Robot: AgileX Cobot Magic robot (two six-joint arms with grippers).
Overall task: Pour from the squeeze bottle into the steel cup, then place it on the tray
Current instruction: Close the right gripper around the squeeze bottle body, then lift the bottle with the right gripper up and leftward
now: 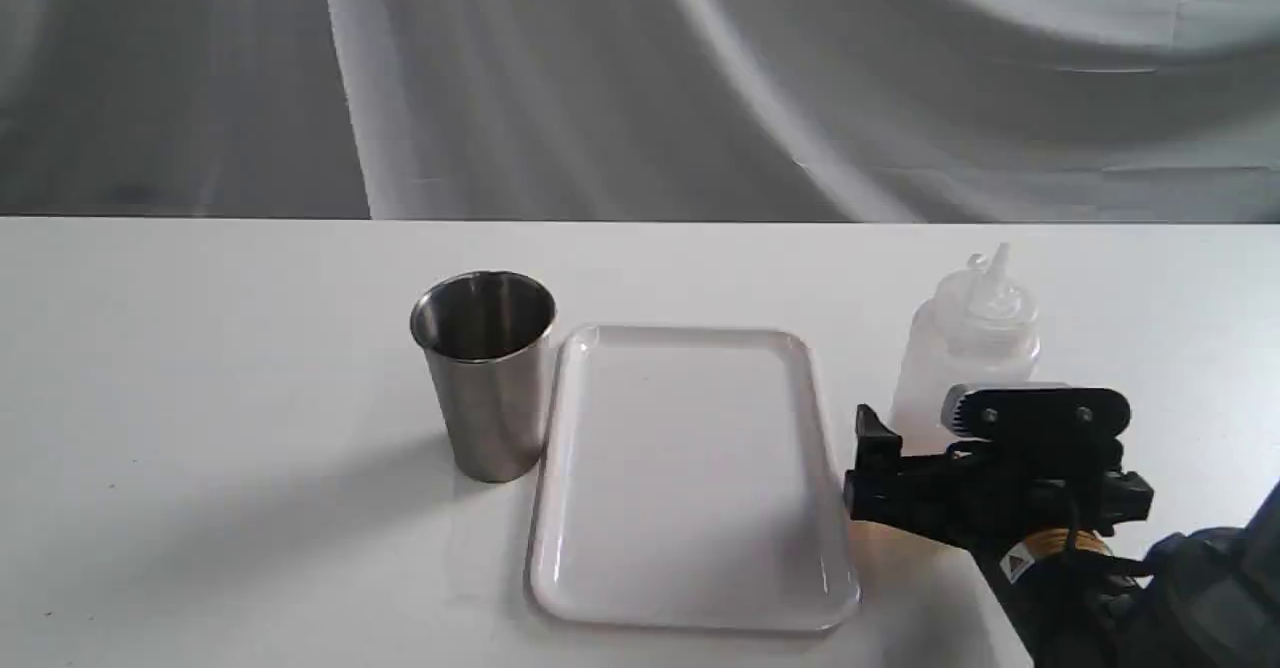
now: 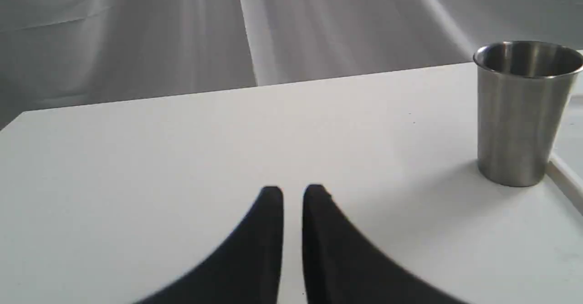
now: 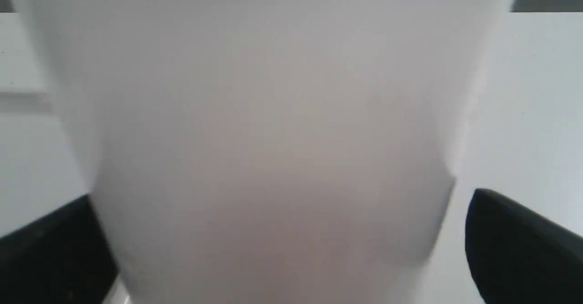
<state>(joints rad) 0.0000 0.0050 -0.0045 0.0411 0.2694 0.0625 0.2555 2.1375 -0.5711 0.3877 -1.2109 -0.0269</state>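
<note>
Right hand (image 3: 282,249), nearest the lens in the exterior view: spread wide astride the lower body of the squeeze bottle (image 1: 965,343). One finger lies at the bottle wall and the other stands clear, so nothing is gripped. The bottle stands upright on the counter (image 1: 200,348), with the tray (image 1: 690,468) between it and the steel cup (image 1: 487,378). Judged stage: grasp pending, with pouring and placing both left. Left hand (image 2: 293,195): closed to a slit, empty.
</note>
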